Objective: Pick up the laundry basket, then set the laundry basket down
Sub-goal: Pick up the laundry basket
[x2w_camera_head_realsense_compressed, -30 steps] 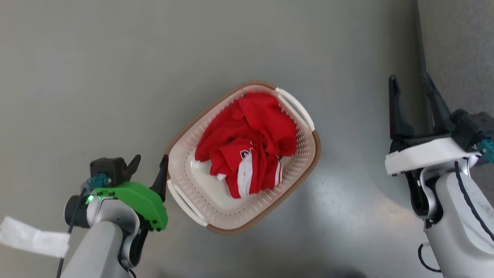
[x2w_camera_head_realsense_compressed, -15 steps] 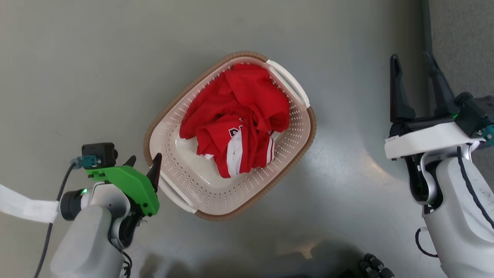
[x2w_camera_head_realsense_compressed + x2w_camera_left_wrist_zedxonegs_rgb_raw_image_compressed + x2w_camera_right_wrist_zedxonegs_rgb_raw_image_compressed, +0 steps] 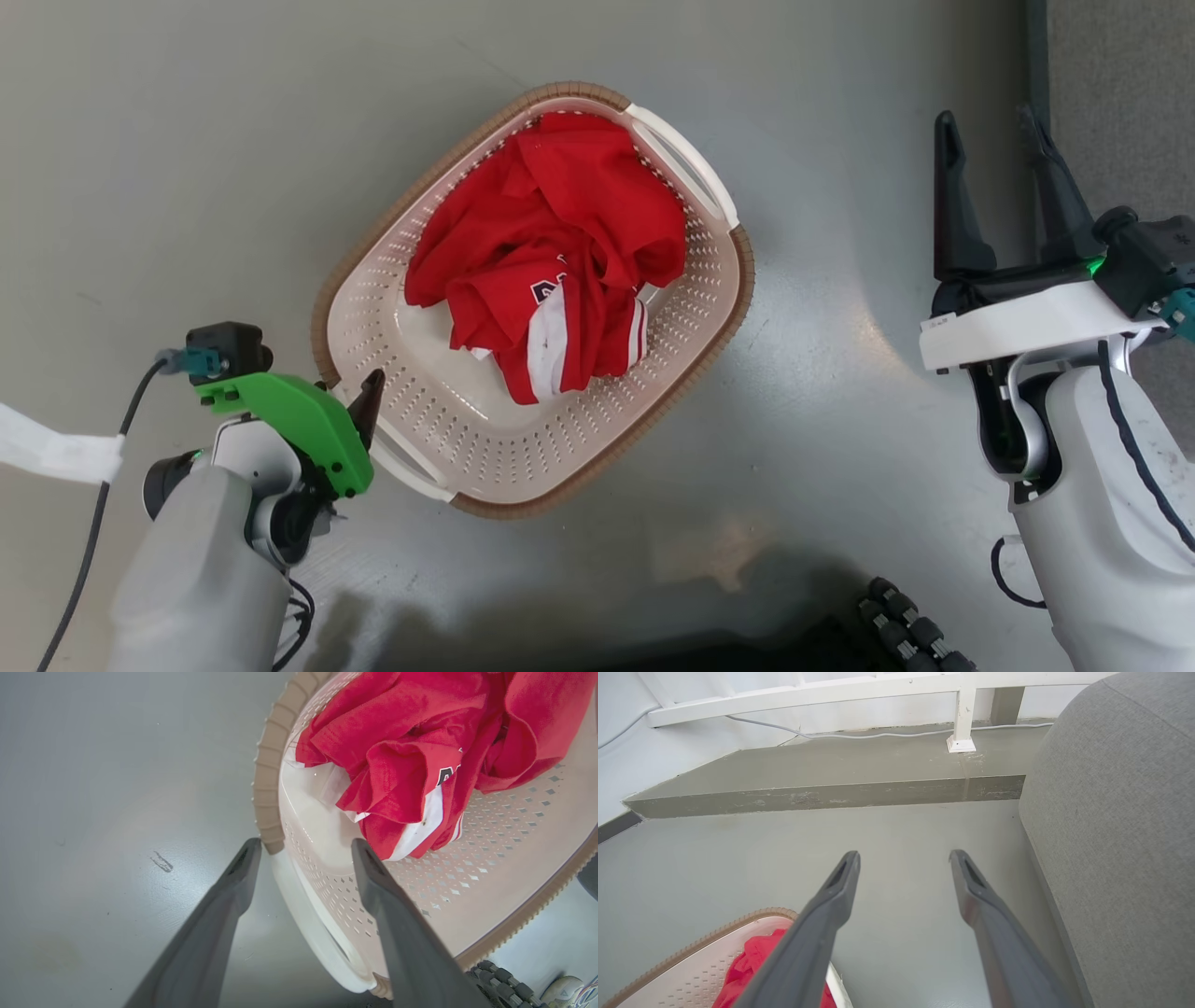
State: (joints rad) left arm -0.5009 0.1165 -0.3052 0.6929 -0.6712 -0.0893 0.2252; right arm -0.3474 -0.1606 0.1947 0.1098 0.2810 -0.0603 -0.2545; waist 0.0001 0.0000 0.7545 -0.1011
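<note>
The laundry basket (image 3: 695, 322) sits on the grey floor, cream-white with perforated walls, a brown rim and white side handles, and holds crumpled red clothing (image 3: 551, 243). My left gripper (image 3: 350, 406) is at its lower-left handle. In the left wrist view this left gripper (image 3: 304, 847) is open: one finger is outside the basket (image 3: 490, 858) and the other inside, with the white handle (image 3: 303, 914) between them, not clamped. My right gripper (image 3: 988, 126) is open and holds nothing, well to the right of the basket. The right gripper (image 3: 903, 855) points over bare floor, the basket (image 3: 691, 970) at lower left.
A grey upholstered sofa (image 3: 1111, 812) stands close on the right, also seen along the sofa edge (image 3: 1120, 84). A raised concrete step (image 3: 822, 795) and a white railing post (image 3: 962, 723) lie ahead. A black ribbed wheel (image 3: 910, 630) and a shoe (image 3: 565, 994) are near the robot's base.
The head camera has moved, so the whole picture shifted up and left. My left gripper has lowered and closed in on the basket's handle, now straddling it. The right gripper stays open.
</note>
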